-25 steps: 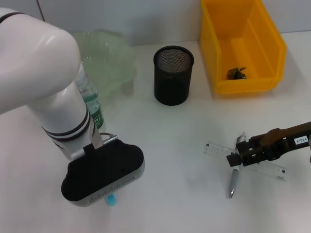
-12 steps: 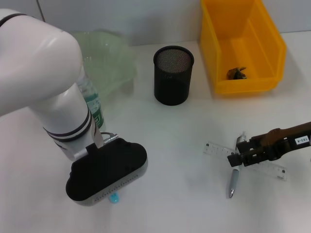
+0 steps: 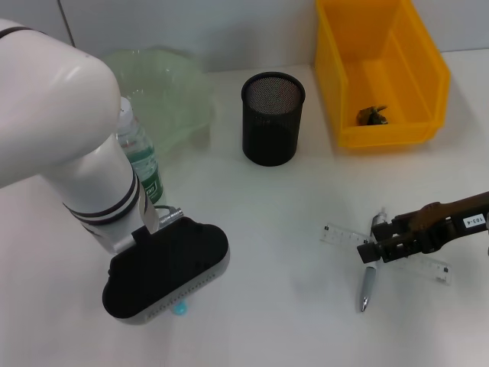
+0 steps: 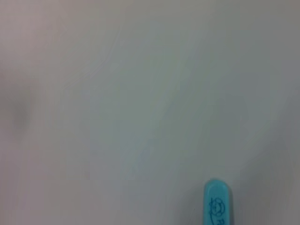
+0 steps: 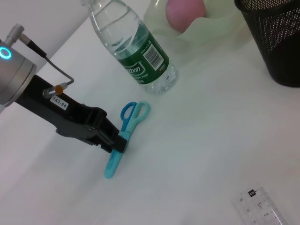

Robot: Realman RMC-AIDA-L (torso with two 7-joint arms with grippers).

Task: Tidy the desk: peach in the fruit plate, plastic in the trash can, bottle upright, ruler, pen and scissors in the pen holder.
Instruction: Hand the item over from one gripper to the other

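Note:
My left gripper (image 5: 117, 142) is shut on the blue scissors (image 5: 125, 134), just in front of the upright bottle (image 3: 140, 157). In the head view my left arm hides all but the scissors' tip (image 3: 179, 309); the same tip (image 4: 216, 202) shows in the left wrist view. My right gripper (image 3: 371, 249) sits low over the pen (image 3: 367, 289) and the clear ruler (image 3: 340, 233) at the right front. The pink peach (image 5: 184, 12) lies in the green fruit plate (image 3: 174, 86). The black mesh pen holder (image 3: 273, 118) stands at centre back.
The yellow trash can (image 3: 416, 69) stands at the back right with a dark crumpled piece (image 3: 372, 115) inside. The bottle (image 5: 135, 50) stands close beside the fruit plate and my left forearm. Bare white table lies between the two grippers.
My left arm has shifted slightly, uncovering the bottle's cap, and the scissors' tip has moved a little right with it. The right gripper has barely moved.

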